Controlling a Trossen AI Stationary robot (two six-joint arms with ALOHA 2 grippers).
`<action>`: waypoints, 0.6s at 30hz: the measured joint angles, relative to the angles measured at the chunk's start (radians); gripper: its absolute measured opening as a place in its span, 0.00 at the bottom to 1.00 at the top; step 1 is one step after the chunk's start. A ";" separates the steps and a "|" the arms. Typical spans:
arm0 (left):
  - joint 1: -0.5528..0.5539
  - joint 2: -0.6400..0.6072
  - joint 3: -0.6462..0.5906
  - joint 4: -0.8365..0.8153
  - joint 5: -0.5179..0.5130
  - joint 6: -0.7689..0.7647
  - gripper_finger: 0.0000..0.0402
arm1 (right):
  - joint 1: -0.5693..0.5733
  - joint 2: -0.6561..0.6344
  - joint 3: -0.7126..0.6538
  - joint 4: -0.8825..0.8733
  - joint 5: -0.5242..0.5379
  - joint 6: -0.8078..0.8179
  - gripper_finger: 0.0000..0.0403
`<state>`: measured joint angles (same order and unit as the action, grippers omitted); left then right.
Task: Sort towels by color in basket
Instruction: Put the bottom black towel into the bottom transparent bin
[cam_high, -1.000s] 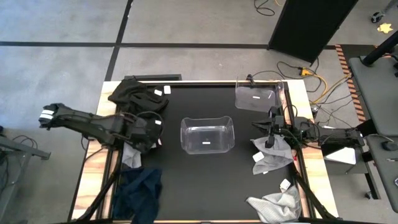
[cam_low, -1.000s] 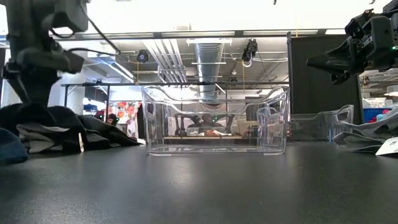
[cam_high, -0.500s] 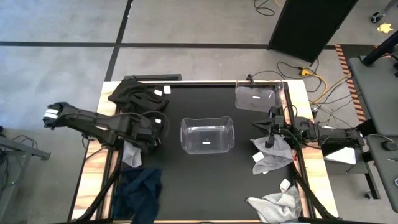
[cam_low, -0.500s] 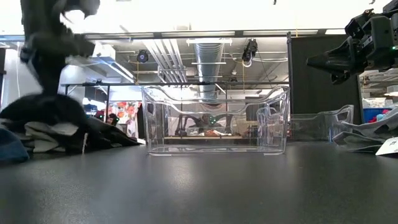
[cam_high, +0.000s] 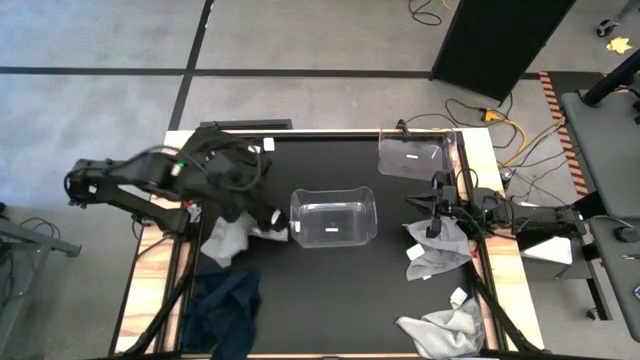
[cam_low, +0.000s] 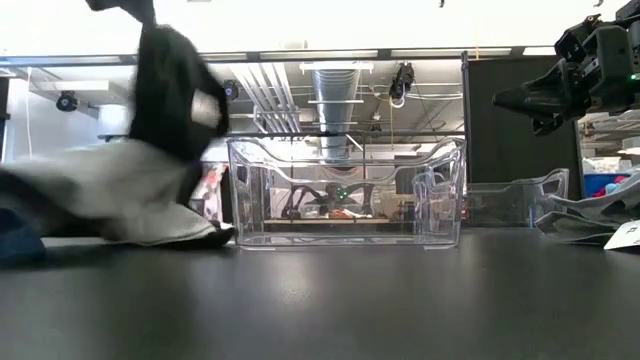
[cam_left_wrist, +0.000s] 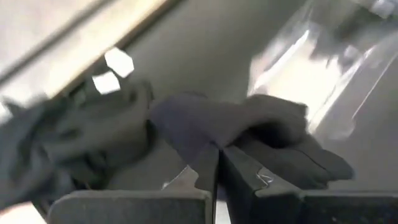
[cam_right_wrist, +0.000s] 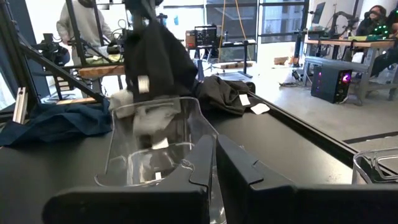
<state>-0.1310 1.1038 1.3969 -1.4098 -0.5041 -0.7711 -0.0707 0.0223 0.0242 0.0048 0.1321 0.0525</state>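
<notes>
My left gripper (cam_left_wrist: 217, 167) is shut on a black towel (cam_low: 172, 88), which hangs left of the clear middle bin (cam_high: 333, 217). A light grey towel (cam_high: 226, 240) spreads below it on the table. More black towels (cam_high: 218, 150) lie heaped at the far left. A navy towel (cam_high: 226, 305) hangs over the near left edge. My right gripper (cam_right_wrist: 215, 155) is shut and hovers above another grey towel (cam_high: 437, 250) at the right. A third grey towel (cam_high: 445, 328) lies near the front right. My left gripper pinches a bunched fold of the black towel (cam_left_wrist: 208, 134) between its two fingers, coming from above. The towel hangs slack below the fingers, lifted off the table. Whether its lower end rests on the grey towel (cam_low: 110, 200), I cannot tell.
A second clear bin (cam_high: 411, 156) stands at the far right corner. Loose white tags (cam_high: 414, 253) lie by the right-hand towels. Bare black tabletop (cam_high: 330, 300) stretches in front of the middle bin. People and benches show in the room beyond.
My left gripper has taken hold of the black towel and gone up and toward the middle bin. The towel, flat on the pile before, now hangs lifted. The grey towel beneath shows spread out wider, toward the bin.
</notes>
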 joint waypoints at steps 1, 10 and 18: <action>0.000 0.000 0.035 0.003 -0.026 0.022 0.00 | 0.000 0.000 0.000 0.000 0.000 0.000 0.03; 0.000 0.011 0.180 0.352 0.022 0.309 0.00 | 0.000 0.000 0.000 0.000 0.000 0.000 0.03; 0.004 0.151 0.175 0.638 0.191 0.461 0.00 | 0.000 0.000 0.000 0.000 0.000 0.000 0.03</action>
<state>-0.1270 1.2551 1.5723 -0.7714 -0.3130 -0.3104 -0.0707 0.0223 0.0242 0.0048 0.1318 0.0525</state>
